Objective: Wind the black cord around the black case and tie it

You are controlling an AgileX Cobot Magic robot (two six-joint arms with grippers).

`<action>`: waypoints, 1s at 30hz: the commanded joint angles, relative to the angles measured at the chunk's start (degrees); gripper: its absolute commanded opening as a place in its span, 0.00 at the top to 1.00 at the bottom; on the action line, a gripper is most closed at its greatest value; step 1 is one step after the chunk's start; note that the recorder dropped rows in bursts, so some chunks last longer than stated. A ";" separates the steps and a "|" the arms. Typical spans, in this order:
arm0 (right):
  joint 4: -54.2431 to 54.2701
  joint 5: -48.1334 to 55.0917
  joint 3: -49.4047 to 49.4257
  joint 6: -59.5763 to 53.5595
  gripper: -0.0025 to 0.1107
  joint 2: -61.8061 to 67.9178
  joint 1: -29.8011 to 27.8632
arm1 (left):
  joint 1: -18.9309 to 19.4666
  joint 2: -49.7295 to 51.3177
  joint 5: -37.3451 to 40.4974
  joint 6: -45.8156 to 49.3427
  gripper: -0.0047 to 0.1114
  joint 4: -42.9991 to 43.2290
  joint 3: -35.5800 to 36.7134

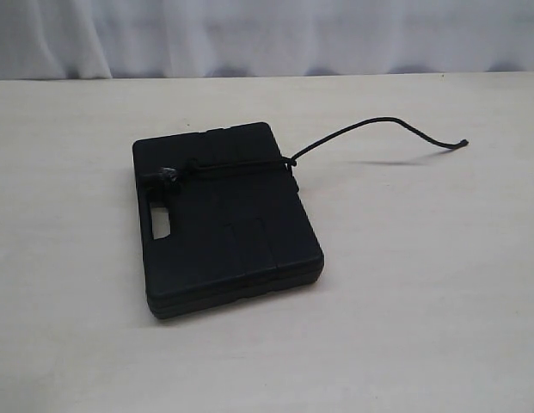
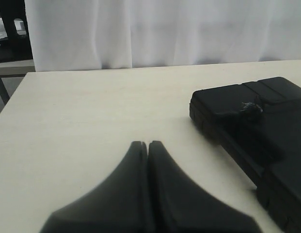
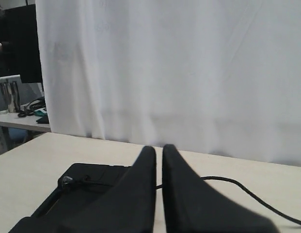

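The black case lies flat on the pale table, with its handle slot on the left side. The black cord runs across the case's far part to a knot by the slot. Its free tail arcs off to the right and ends above the table. Neither gripper shows in the exterior view. My left gripper is shut and empty, held back from the case and the knot. My right gripper is shut and empty, with the case and the cord beyond its tips.
A white curtain hangs behind the table's far edge. In the right wrist view a side table with small items stands beyond the table's corner.
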 commanded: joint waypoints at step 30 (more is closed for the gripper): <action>-26.56 -4.81 12.59 14.85 0.94 -9.42 -14.72 | 0.11 -0.16 0.16 0.13 0.96 -0.28 0.12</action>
